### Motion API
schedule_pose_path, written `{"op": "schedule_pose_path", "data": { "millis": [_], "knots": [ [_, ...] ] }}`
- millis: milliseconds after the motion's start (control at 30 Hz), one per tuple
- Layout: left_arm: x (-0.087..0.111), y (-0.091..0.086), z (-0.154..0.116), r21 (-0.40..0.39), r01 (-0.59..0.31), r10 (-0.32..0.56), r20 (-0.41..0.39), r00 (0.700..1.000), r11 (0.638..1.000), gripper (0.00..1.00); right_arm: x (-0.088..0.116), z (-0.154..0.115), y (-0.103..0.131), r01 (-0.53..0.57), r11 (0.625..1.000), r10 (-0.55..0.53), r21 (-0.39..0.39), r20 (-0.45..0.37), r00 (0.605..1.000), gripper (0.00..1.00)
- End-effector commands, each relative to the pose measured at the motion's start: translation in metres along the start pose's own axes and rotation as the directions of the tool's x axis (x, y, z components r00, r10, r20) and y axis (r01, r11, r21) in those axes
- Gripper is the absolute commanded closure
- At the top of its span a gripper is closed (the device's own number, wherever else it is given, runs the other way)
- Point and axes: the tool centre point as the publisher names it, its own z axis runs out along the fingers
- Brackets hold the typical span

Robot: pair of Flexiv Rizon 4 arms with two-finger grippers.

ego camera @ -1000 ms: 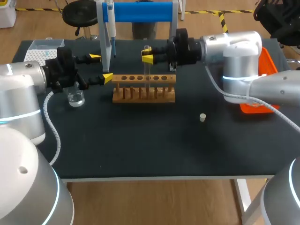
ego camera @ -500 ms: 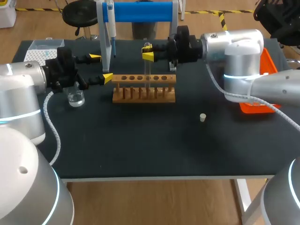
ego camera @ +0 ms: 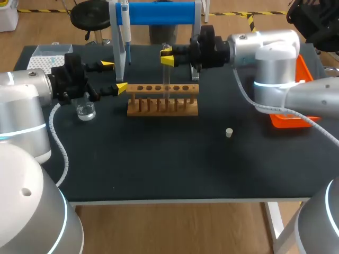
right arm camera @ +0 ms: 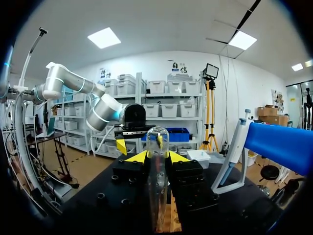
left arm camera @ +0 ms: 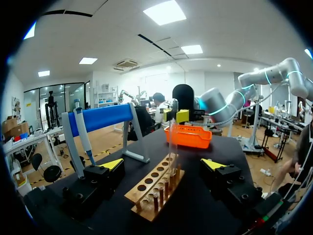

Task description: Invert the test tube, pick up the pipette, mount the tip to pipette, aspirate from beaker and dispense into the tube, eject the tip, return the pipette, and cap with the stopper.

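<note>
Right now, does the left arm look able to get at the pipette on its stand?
Likely yes. The left pincer is open and empty, the pipette hangs on its stand just beyond it, and nothing visible stands between them.

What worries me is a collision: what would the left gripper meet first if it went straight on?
Probably the near end of the wooden rack, just ahead of the left gripper, between its open fingers; height unclear.

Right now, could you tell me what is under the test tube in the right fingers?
The wooden rack stands under the test tube, which the right fingers hold upright. Whether its lower end is clear of the hole cannot be seen.
</note>
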Motion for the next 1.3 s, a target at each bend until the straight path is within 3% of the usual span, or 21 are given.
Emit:
{"op": "schedule_pose_path", "data": {
  "millis": [33,667,1300],
  "knots": [
    [0.001,0.000,0.001,0.001,-0.001,0.001,0.004,1.000,1.000,0.00,0.007,-0.005,0.007,0.003,1.000,-0.003,0.012,0.009,1.000,1.00],
    [0.001,0.000,0.001,0.001,-0.001,0.001,0.004,1.000,1.000,0.00,0.033,-0.022,0.019,-0.008,0.999,0.006,0.036,0.054,0.999,1.00],
    [0.001,0.000,0.001,0.001,-0.001,0.001,0.004,1.000,1.000,0.00,0.033,-0.025,0.021,-0.026,0.999,0.025,0.020,0.058,0.998,1.00]
  ]
}}
